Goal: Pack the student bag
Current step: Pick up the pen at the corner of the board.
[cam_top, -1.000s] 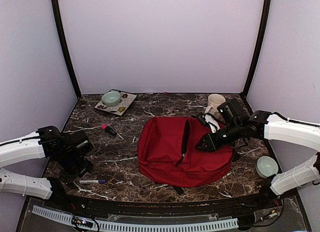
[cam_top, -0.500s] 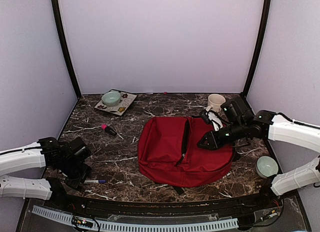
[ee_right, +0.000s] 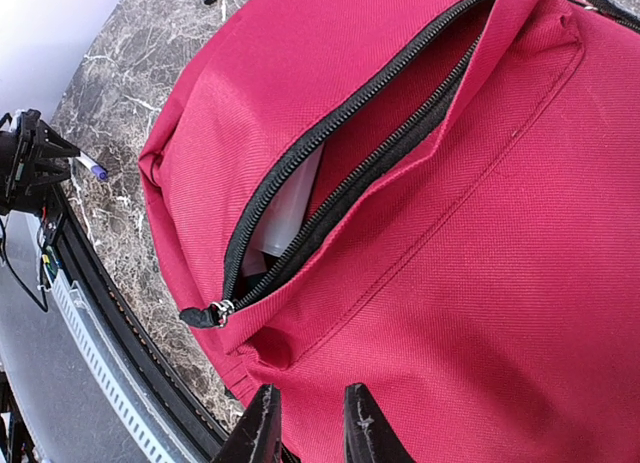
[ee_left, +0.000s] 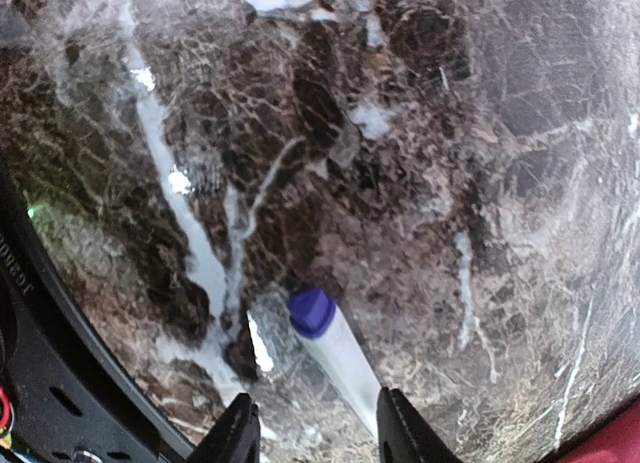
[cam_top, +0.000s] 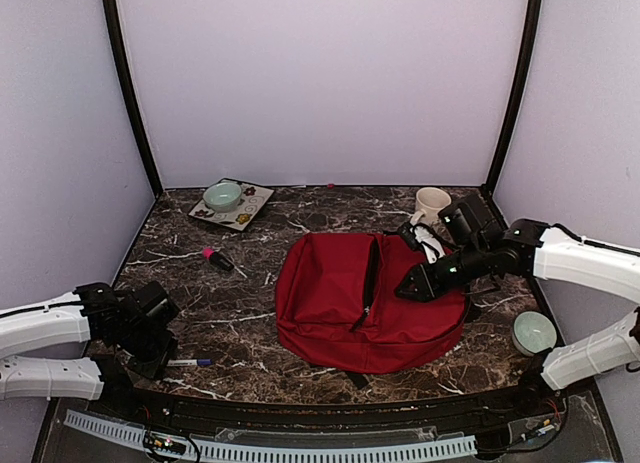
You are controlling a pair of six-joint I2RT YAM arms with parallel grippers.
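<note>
The student bag (cam_top: 340,313) lies flat in the middle of the table (cam_top: 250,313). Its long zip (ee_right: 340,153) runs from the near edge toward the back wall and gapes open. Something pale sits inside, too shadowed to name. My right fingers (ee_right: 308,423) stand nearly together over the red cloth right of the zip; whether they pinch it I cannot tell. My left fingers (ee_left: 315,435) are apart, straddling a blue-capped marker (ee_left: 328,343) near the table's front left edge, its body cut off from view. Bare marble lies between marker and bag.
</note>
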